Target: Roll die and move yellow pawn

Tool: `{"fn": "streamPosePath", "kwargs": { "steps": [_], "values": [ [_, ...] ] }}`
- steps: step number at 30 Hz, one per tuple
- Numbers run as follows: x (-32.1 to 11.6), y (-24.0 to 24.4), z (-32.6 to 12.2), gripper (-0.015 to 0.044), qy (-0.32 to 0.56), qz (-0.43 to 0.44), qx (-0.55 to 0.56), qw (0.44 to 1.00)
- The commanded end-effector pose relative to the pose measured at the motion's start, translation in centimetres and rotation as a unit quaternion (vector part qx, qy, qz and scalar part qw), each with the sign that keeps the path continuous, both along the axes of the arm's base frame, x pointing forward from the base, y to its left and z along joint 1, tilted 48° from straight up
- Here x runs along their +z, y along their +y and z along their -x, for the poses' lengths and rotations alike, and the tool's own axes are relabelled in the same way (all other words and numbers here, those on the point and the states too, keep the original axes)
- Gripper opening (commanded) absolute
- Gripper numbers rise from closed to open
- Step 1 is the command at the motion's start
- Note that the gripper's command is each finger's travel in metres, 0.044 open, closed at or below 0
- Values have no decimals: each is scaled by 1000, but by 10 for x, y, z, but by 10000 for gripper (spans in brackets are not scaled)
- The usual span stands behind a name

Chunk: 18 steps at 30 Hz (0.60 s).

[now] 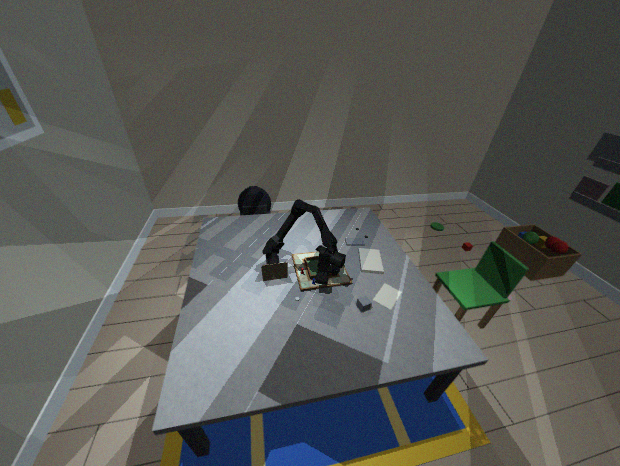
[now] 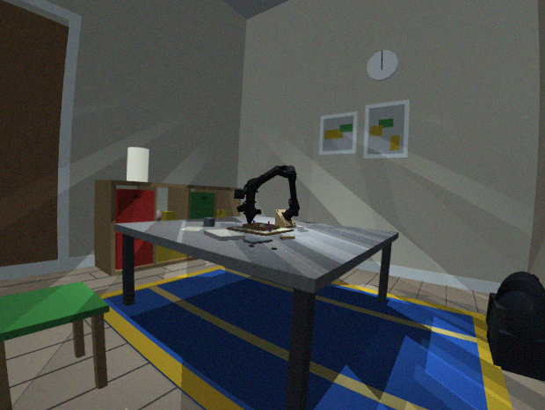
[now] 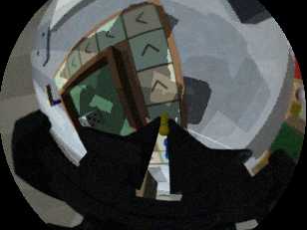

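The yellow pawn (image 3: 164,118) stands between my fingertips on the board (image 3: 148,53) (image 2: 236,229), beside the tray wall. My gripper (image 3: 163,120) (image 1: 322,281) (image 2: 250,222) points down at the board and is shut on the yellow pawn. The die (image 3: 91,118) lies in the green-floored tray (image 3: 120,81) with several dark pips showing; I cannot count them surely. The blue pawn (image 3: 166,148) (image 1: 314,281) is just beyond the yellow pawn, partly hidden by a finger. The red pawn (image 1: 302,271) and purple pawn (image 2: 270,229) are elsewhere on the board.
A brown upright panel (image 1: 274,271) (image 2: 281,218) stands by the arm's base. A dark grey block (image 1: 363,304) (image 2: 209,222), a cream sheet (image 1: 386,296) and a pale flat book (image 1: 371,260) lie around the board. A small white thing (image 1: 297,299) lies in front of it.
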<state>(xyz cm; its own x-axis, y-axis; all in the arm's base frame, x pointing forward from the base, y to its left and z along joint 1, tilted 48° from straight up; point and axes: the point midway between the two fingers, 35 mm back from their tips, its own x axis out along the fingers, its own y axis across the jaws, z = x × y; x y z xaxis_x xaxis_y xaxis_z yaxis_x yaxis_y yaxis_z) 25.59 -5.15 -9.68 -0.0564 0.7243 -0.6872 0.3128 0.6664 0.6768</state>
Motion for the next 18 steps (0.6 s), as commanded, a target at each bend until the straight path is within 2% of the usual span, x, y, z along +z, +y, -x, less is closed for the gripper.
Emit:
{"fn": "streamPosePath", "kwargs": {
  "steps": [1, 18],
  "values": [
    [0, 1, 1, 0, 2, -3, -3, 1000],
    [64, -75, -7, 0, 3, 1, -4, 1000]
  ]
}}
